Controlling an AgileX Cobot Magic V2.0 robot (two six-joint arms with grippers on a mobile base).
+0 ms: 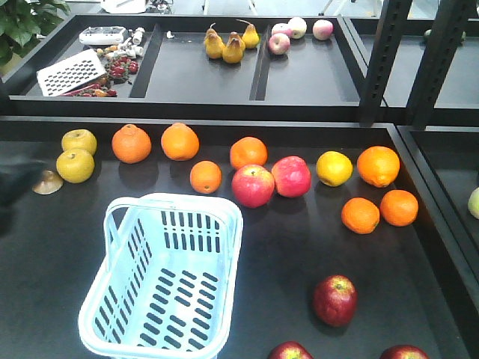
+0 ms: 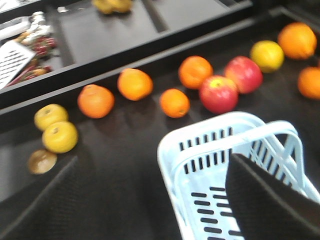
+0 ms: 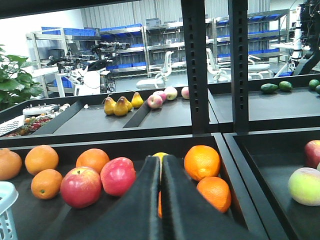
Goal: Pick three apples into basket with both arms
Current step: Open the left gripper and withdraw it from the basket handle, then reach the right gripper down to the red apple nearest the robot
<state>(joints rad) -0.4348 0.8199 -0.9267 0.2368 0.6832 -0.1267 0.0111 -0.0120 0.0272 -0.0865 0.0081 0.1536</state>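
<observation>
Front view: the basket (image 1: 171,203) stands empty at the front left of the table (image 1: 284,247). One dark apple (image 1: 334,300) lies to its right, well apart. A second apple (image 1: 290,351) and a third apple (image 1: 404,352) are cut by the bottom edge.

Left wrist view: the left gripper (image 2: 155,162) is spread wide and holds nothing, one finger overlapping the basket.

Right wrist view: the right gripper (image 3: 161,161) has its fingers pressed together, empty.

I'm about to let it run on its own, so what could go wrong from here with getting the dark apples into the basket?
The two brighter red apples beside the oranges could get picked by mistake. Two dark apples sit half out of the front view, so aiming may suffer. The open left gripper hangs near the basket rim and might nudge it.
</observation>
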